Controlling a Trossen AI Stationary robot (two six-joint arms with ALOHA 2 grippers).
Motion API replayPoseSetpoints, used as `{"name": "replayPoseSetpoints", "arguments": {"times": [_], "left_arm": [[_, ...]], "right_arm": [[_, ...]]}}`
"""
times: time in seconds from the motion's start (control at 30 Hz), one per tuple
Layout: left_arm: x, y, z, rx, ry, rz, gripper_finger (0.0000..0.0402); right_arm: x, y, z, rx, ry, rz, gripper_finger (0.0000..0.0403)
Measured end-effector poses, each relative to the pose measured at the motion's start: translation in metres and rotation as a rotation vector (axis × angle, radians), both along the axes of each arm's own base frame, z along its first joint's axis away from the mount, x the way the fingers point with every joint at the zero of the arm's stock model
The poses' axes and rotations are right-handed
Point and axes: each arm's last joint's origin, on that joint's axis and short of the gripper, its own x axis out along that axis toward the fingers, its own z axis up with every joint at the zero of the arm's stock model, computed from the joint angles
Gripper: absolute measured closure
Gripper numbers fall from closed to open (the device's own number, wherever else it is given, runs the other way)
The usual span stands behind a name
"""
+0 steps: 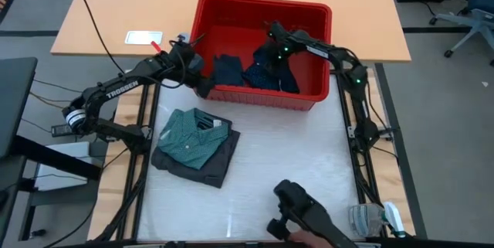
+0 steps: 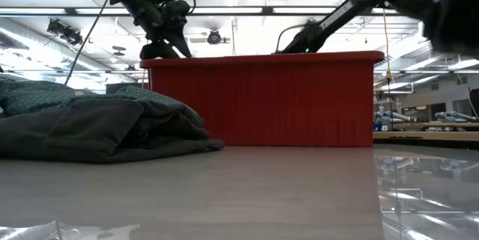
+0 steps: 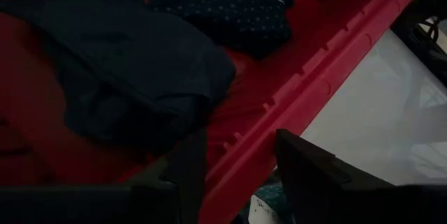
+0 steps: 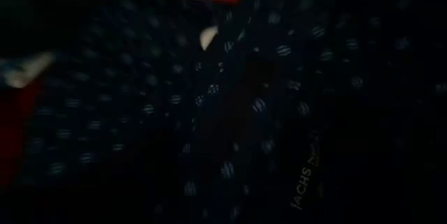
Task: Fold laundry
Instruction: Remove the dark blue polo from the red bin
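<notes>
The red basket (image 1: 262, 8) stands at the table's far side. In it lie a plain dark piece (image 1: 228, 69) and a navy dotted piece (image 1: 266, 74) of laundry. My left gripper (image 1: 202, 84) is open at the basket's near left corner, one finger inside the near rim (image 3: 328, 56) and one outside, just above it. My right gripper (image 1: 276, 47) reaches down into the basket, close over the navy dotted piece (image 4: 209, 112). A folded teal dotted shirt (image 1: 191, 136) lies on a charcoal piece (image 1: 212, 163) on the table's left.
A white card (image 1: 144, 37) and a red pen (image 1: 157, 46) lie on the wooden table left of the basket. A dark device (image 1: 305, 213) and a clear plastic object (image 1: 374, 219) sit at the near edge. Bare white table (image 1: 293, 147) lies between basket and near edge.
</notes>
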Motion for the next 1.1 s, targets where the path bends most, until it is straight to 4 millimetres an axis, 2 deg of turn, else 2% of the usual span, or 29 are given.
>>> {"name": "replayPoseSetpoints", "arguments": {"times": [0.17,0.27,0.4,0.57,0.63,0.73,0.8,0.87,1.0,1.1], "left_arm": [[0.0,0.001,0.001,0.003,0.0,0.02,0.0227],[0.0,0.001,0.001,0.009,0.005,0.046,0.0228],[-0.001,0.002,0.001,0.015,0.007,0.053,0.0228],[0.0,0.003,0.002,0.043,0.0,0.049,0.0228],[0.001,0.004,0.004,0.064,-0.008,0.048,0.0228],[0.002,0.006,0.004,0.11,0.0,0.059,0.0228],[0.002,0.007,0.004,0.128,0.002,0.068,0.0228],[0.0,0.01,0.005,0.136,0.001,0.077,0.0228],[-0.003,0.015,0.006,0.15,-0.005,0.094,0.0228],[-0.005,0.02,0.008,0.195,-0.017,0.085,0.0228]], "right_arm": [[0.005,-0.008,-0.026,0.035,0.092,-0.071,0.0033],[0.005,-0.01,-0.035,0.044,0.112,-0.098,0.0068],[0.006,-0.012,-0.037,0.014,0.133,-0.118,0.0165],[0.005,-0.014,-0.035,0.019,0.111,-0.124,0.0347],[0.002,-0.016,-0.03,0.062,0.069,-0.13,0.0354],[-0.007,-0.021,-0.01,0.154,-0.013,-0.173,0.0354],[-0.015,-0.02,0.011,0.184,-0.04,-0.197,0.0354],[-0.021,-0.019,0.046,0.147,-0.127,-0.206,0.0354],[-0.051,0.003,0.136,0.086,-0.324,-0.204,0.0354],[-0.073,0.026,0.177,0.078,-0.388,-0.208,0.0354]]}}
